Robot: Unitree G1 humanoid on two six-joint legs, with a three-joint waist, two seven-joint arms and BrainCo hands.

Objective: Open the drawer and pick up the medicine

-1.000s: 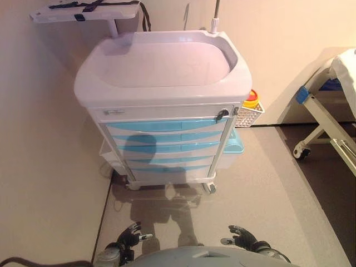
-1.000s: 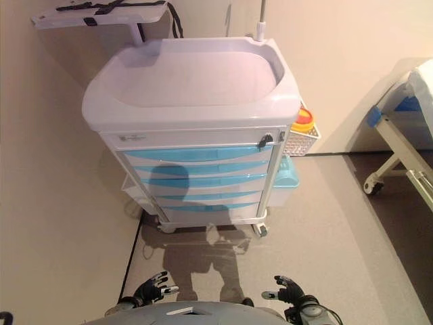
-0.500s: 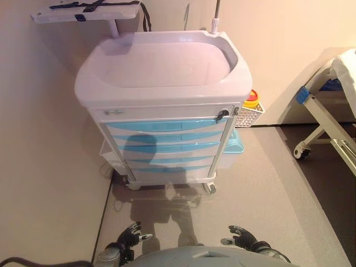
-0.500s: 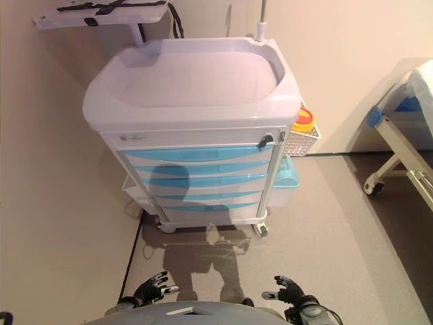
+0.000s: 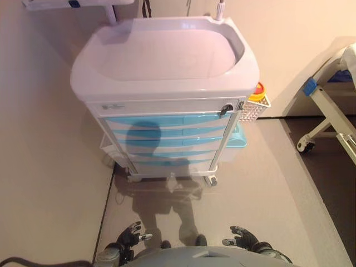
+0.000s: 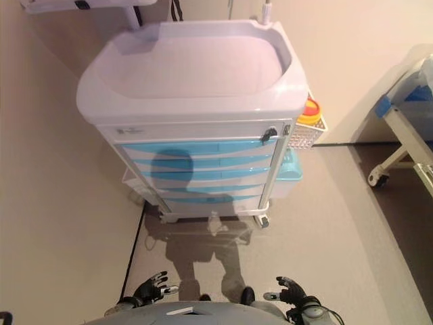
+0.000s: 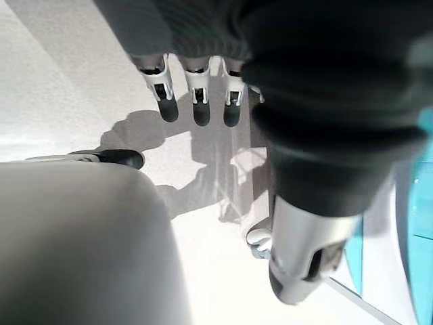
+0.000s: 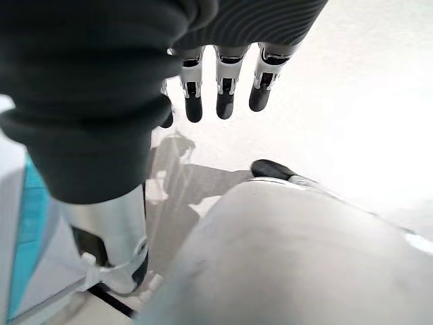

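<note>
1. The left hand (image 5: 129, 236) hangs low at the near edge of the head views, over the floor (image 5: 261, 183), with its fingers (image 7: 167, 108) loosely spread and nothing between them.
2. The right hand (image 5: 243, 239) hangs at the same height on the other side, fingers (image 8: 224, 101) relaxed and likewise holding nothing.
3. Both hands are well apart from the medical cart (image 5: 167, 83), which stands ahead of them against the wall.
4. The cart has a white tray top (image 5: 139, 78) with a raised rim, and below it a stack of light-blue drawers (image 5: 167, 139), all pushed in.
5. A small dark lock knob (image 5: 225, 109) sits at the upper right corner of the drawer front.
6. The medicine shows in no view; whether it lies inside a drawer cannot be told.
7. A white mesh basket (image 5: 255, 109) hangs on the cart's right side, with a red-and-yellow container (image 5: 257, 92) in it, and a light-blue bin (image 5: 238, 138) sits below.
8. A side shelf (image 5: 67, 3) stands out at the cart's far left.
9. A bed frame (image 5: 328, 117) on a wheel (image 5: 303, 146) stands at the right.
</note>
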